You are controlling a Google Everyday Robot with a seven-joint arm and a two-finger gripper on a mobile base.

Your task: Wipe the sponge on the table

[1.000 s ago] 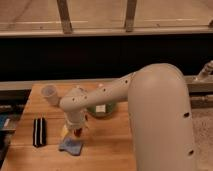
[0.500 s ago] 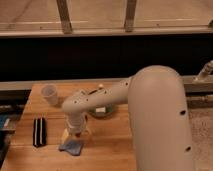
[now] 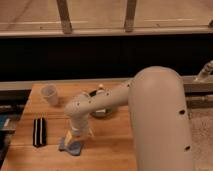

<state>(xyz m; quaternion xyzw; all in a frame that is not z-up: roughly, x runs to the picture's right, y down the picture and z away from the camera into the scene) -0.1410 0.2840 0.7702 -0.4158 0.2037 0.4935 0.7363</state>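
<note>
Resting on sponge (image 3: pixel 70 146) on table (image 3: pixel 112 150): gripper (image 3: pixel 77 138), grip state unclr; cup (image 3: pixel 49 93) & bowl (image 3: pixel 101 114) behind, contents unseen.

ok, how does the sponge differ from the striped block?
The sponge is light blue and squat; the striped block is black and white, longer and narrower. The sponge sits under the gripper; the block lies apart, untouched. Both rest flat on the table.

Claw (image 3: pixel 76 137) over sponge (image 3: pixel 70 147) on table (image 3: pixel 115 145); block (image 3: pixel 39 131) left.
</note>
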